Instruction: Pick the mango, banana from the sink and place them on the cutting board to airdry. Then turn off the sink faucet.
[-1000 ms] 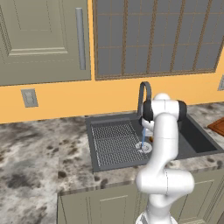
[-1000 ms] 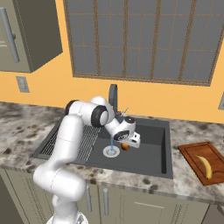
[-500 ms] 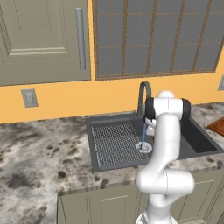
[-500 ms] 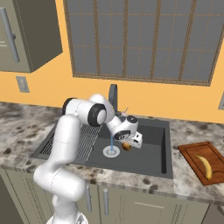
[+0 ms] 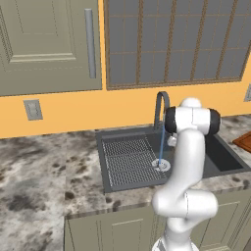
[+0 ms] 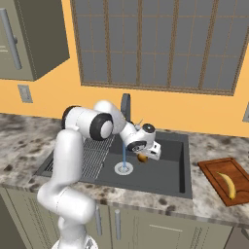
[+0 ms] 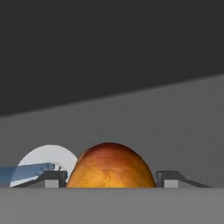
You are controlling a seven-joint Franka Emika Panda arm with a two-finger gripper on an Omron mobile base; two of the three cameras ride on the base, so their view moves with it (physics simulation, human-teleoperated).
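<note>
Right base view, left to right. The sink (image 6: 165, 181) has its ribbed drainboard on the left. The sink faucet (image 6: 125, 104) is running, with a thin blue stream falling on the drain (image 6: 123, 168).

Just right of the stream is the gripper (image 6: 148, 151), low in the basin, with the mango (image 6: 142, 157) at its tips. Far right is the cutting board (image 6: 214, 168), with the banana (image 6: 227, 185) already lying on it.

Hand view: the mango fills the whole gap between the fingertips (image 7: 54, 177), centred, with one tip against each flank. I read the jaws as pinching the mango across its widest part, not standing clear of it.

Handling, as I judge it:
- The fruit is firm and smooth-skinned, and probably wet from the stream, so it is slippery.
- It is rounded, so it will want to roll or squirt out of a shallow pinch.
- The hold belongs at the mid-girth, tips well down past the widest point.
- It seems light enough for the arm.
</note>
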